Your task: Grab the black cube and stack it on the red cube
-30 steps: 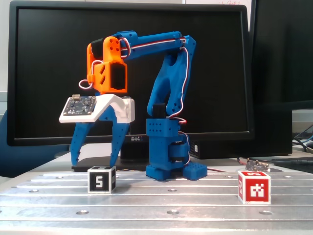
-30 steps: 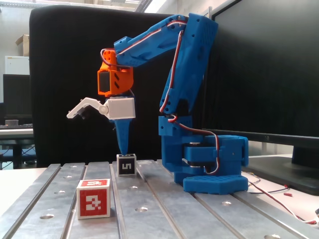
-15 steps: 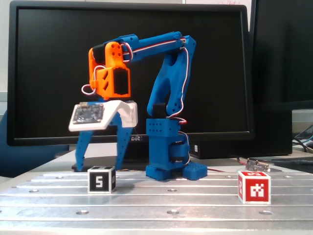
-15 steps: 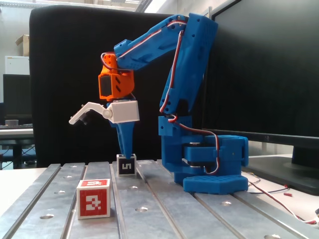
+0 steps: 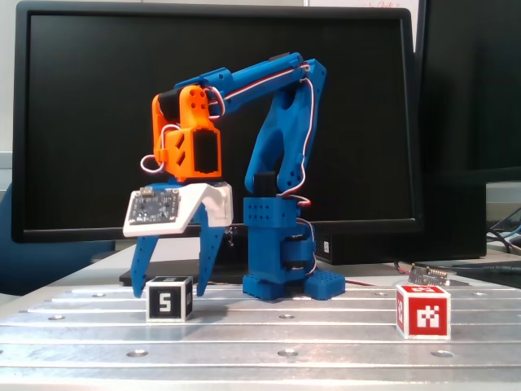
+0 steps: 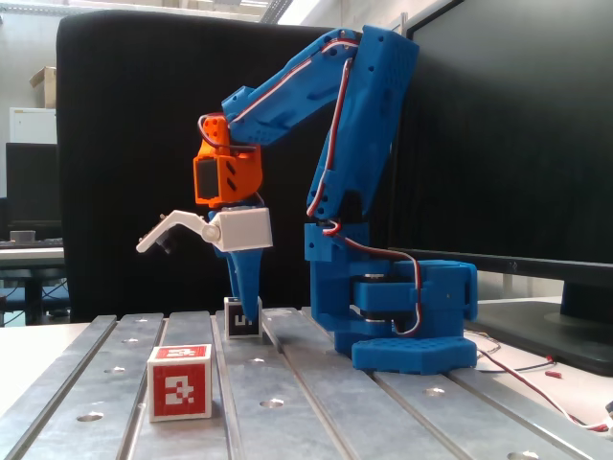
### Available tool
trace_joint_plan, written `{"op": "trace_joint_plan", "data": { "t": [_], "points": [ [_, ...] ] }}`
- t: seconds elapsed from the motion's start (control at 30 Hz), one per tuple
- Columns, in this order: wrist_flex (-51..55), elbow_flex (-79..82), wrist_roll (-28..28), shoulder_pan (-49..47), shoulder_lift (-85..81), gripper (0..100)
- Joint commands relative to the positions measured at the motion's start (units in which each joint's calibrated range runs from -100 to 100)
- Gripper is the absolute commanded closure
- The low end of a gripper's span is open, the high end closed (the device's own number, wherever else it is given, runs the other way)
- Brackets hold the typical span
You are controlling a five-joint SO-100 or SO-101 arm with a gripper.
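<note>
On the tabletop, catalogued in both fixed views:

Tabletop [image 5: 342, 334]: grey metal plate with lengthwise grooves and small round holes; it carries both cubes and the arm's base.

Arm [image 5: 281, 163]: blue printed body, with an orange wrist block and a white housing above the fingers; red and white wires run along the upper link. The base stands on the plate behind the cubes.

End effector [image 5: 168, 285]: two blue fingers pointing straight down, spread apart and holding nothing. One tip [image 5: 138, 289] stands to the left of the black cube and the other to its right, both at about its mid-height. Seen from the side [image 6: 245, 314], the fingers overlap the cube's upper part; whether they touch it I cannot tell.

Black cube [image 5: 168, 299]: rests on the tabletop between the finger tips, white-bordered black face with a white "5" turned to the camera. It also appears at the foot of the fingers in the side view [image 6: 239, 322].

Red cube [image 5: 423, 310]: rests on the tabletop well apart from the black cube, at the right of the front view; in the side view [image 6: 179, 381] it sits nearest the camera. Red square with a white blocky pattern.

Monitor [image 5: 98, 122]: large dark screen behind the arm.
</note>
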Motion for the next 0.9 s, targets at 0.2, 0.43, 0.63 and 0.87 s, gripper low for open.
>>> {"op": "trace_joint_plan", "data": {
  "t": [0.2,0.43,0.63,0.87],
  "points": [
    [-5.13,3.14,0.6,0.44,0.11,73],
    [-6.59,4.59,0.6,0.44,0.11,73],
    [-6.5,4.59,0.6,1.18,0.11,73],
    [-6.16,4.49,0.6,1.18,0.03,78]
  ]
}}
